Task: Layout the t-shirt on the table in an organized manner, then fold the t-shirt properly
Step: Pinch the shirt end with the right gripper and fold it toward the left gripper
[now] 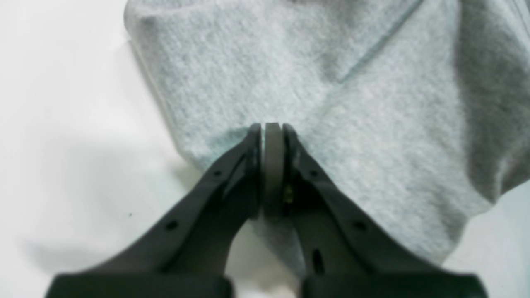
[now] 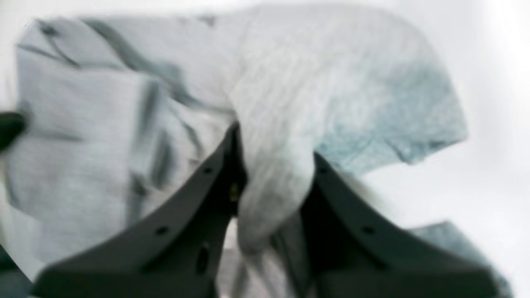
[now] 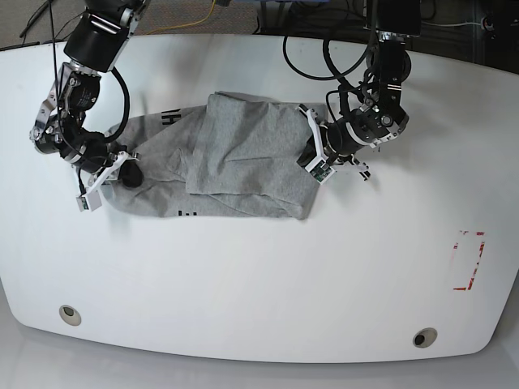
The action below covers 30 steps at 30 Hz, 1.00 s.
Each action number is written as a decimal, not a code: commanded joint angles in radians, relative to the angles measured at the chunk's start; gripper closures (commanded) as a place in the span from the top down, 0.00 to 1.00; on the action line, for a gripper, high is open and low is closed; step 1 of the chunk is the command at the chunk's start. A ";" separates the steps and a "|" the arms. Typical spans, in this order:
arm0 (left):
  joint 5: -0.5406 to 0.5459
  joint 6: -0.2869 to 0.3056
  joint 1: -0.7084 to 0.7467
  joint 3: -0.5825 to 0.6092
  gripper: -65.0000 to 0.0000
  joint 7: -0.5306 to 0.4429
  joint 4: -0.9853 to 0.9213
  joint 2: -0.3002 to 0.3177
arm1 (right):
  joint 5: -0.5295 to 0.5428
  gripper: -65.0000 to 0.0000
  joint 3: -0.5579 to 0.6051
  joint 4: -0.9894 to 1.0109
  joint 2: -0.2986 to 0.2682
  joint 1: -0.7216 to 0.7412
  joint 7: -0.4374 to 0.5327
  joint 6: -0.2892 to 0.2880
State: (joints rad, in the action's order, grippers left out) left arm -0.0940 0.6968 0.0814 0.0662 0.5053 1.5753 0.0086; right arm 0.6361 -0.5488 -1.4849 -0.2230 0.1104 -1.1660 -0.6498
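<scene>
So the table is this big glossy white top with curved edges, and the t-shirt sits in the upper middle of it, a bit toward the base view's left. It's heather grey and not spread out at all: one big flap is folded over the rest, with rumpled layers poking out on the left and bits of black lettering showing at the top left edge and along the bottom edge.

The left claw is at the shirt's right-hand edge in the base view. From its wrist cam the two black fingers are pressed right together with the tip sitting on the grey cloth near a corner; I can't tell if any fabric is actually pinched between them.

The right claw is at the opposite edge of the shirt, and its wrist cam (blurry) shows a bunched wad of grey fabric running down between the fingers, so it's clamped on the shirt.

Smaller stuff: a red rectangle outline near the table's right edge, well away from the shirt, and two little round holes along the near edge.
</scene>
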 commanded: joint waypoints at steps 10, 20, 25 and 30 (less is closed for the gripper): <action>0.015 0.001 -0.016 0.002 0.00 -0.024 0.018 -0.006 | 0.026 0.00 0.005 -0.257 0.136 0.019 -0.110 0.038; 0.015 0.001 -0.015 0.002 0.00 -0.024 0.017 -0.006 | 0.024 0.00 0.112 -0.317 0.248 0.030 -0.151 0.066; 0.015 0.001 -0.015 0.002 0.00 -0.024 0.017 -0.006 | 0.024 0.00 0.154 -0.319 0.297 0.031 -0.151 0.066; 0.015 0.001 -0.013 0.002 0.00 -0.024 0.017 -0.006 | 0.021 0.00 0.198 -0.319 0.336 0.041 -0.151 0.074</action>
State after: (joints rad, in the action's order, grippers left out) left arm -0.0940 0.6968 0.0807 0.0677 0.5056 1.5753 0.0059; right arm 0.6327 -0.3683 -1.7813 0.1013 0.1196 -1.3396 -0.5797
